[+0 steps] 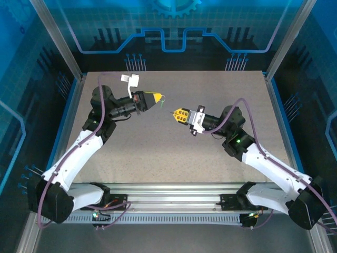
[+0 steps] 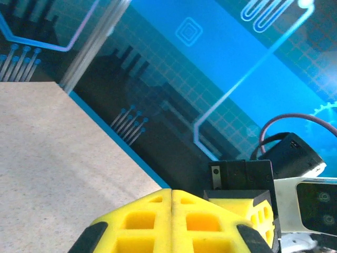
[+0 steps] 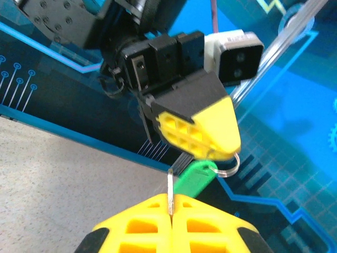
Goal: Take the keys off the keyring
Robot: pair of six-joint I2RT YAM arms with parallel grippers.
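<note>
Risk: key slips from right gripper, which pinches only its shank tip. Left gripper clamps ring aloft, just left of centre; key is already off ring.

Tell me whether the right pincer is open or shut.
Shut. The right pincer has its yellow fingers together, pinching the key by its shank.
</note>
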